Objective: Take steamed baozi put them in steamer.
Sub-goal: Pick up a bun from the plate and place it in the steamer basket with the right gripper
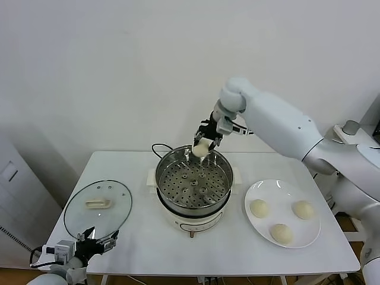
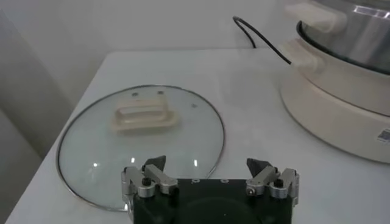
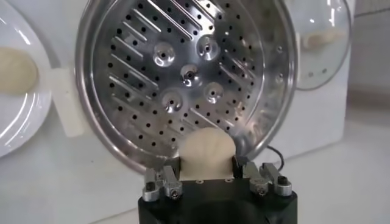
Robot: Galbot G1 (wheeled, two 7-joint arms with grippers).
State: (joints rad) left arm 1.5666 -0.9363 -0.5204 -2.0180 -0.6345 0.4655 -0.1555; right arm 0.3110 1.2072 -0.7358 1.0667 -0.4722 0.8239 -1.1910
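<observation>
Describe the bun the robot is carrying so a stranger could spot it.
Find the steel steamer mid-table. Over its far rim, the right gripper holds one pale baozi. It alone is in the air; three other buns lie on the white plate.

White table (image 1: pixel 142 237) fills lower half of head view, against pale wall. Steamer (image 1: pixel 194 185) at frame centre, sitting on tabletop: shiny steel pot, perforated tray inside, white base, black cord (image 1: pixel 159 147) trailing behind toward table's far edge. Glass lid (image 1: pixel 98 207) flat on table at lower left, cream handle up, well apart from steamer. White plate (image 1: pixel 260 223) at lower right, just beside steamer base, bearing three pale baozi (image 1: pixel 259 208). Tabletop bare and white between these.
</observation>
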